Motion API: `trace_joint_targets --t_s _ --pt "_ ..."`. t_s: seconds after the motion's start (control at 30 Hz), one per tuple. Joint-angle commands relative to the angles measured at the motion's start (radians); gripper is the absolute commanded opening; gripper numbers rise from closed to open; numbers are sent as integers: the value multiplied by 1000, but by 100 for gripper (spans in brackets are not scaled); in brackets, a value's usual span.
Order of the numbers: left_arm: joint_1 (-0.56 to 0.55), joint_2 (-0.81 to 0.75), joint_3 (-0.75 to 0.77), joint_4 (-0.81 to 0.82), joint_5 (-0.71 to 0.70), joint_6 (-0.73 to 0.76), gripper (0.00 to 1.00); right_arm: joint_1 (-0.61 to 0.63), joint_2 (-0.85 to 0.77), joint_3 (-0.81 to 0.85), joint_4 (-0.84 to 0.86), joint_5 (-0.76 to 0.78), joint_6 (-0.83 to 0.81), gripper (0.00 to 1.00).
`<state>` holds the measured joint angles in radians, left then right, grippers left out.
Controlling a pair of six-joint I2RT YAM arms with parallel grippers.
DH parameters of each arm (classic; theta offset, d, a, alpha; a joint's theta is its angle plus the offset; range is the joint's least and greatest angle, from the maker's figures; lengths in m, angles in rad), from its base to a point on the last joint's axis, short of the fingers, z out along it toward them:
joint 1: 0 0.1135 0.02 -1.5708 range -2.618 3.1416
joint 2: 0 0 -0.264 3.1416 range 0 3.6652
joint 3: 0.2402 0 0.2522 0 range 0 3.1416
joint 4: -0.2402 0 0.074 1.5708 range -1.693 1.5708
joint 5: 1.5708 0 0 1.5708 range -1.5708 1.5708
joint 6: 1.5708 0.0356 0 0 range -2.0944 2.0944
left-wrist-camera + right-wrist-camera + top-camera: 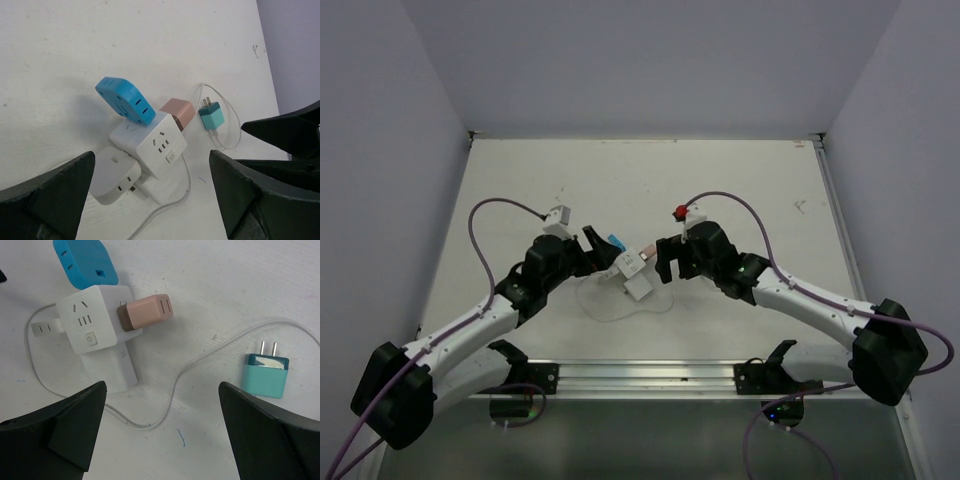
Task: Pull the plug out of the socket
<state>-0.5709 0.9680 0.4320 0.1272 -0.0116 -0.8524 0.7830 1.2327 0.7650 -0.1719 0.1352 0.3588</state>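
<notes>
The white cube socket [634, 266] was found near the middle of the table [750, 180], slightly toward its near edge. A blue plug [85, 260] was seated in its far side and a pink plug [147, 312] in the side toward the right edge. A white adaptor [115, 175] and a white block [107, 367] were pressed against its other sides. A teal plug [265, 375] was laid flat on the table with its prongs bare, well apart from the socket and just beside a curve of white cable [175, 380]. The left gripper [151, 155] was spread wide with nothing held, the socket cluster lying between its fingers in its wrist view. The right gripper [162, 385] was likewise spread wide and empty, close to the pink plug's side.
</notes>
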Motion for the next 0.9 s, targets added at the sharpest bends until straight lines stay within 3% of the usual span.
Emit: trace_joint_targets --t_s 0.0,0.2,0.53,0.87 --pt "-3 49 117 -98 -27 223 100 -5 -50 -24 34 -8 8 98" --pt "-41 130 192 -118 52 395 99 -25 -81 -46 38 -5 6 98" --pt "-233 268 301 -198 -140 585 91 -85 -131 -82 18 -43 22 98" --pt "-279 393 435 -333 -220 693 82 -103 -162 -107 25 -65 26 98"
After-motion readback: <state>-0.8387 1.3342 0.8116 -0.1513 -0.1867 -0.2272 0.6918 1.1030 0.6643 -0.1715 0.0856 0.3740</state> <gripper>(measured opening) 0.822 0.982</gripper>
